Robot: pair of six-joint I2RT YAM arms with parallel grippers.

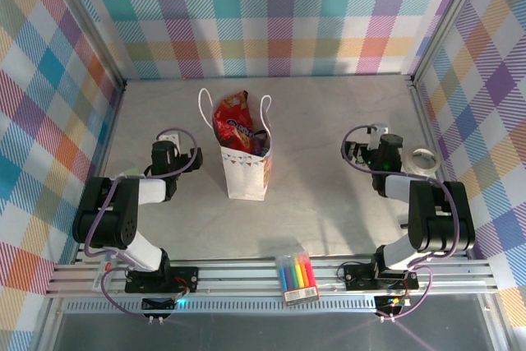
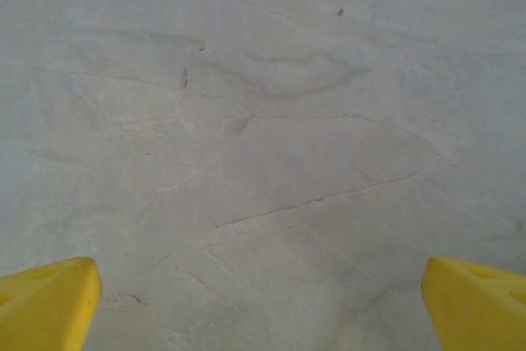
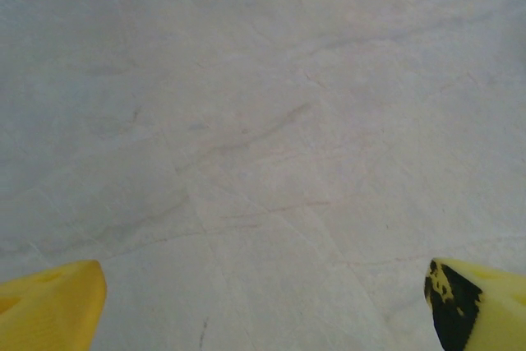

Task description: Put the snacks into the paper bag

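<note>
Beside the paper bag (image 1: 245,172), left gripper (image 2: 261,289) and right gripper (image 3: 265,289) face down, gaping, empty.

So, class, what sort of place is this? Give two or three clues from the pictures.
Probably a robot lab test cell: plaid panels wall in a grey table, two robot arms are bolted to a metal rail, and a paper bag of snacks stands between them.

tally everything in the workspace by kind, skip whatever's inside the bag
paper bag: 1
marker pack: 1
white tape roll: 1
robot arms: 2, left arm and right arm
total: 5
</note>
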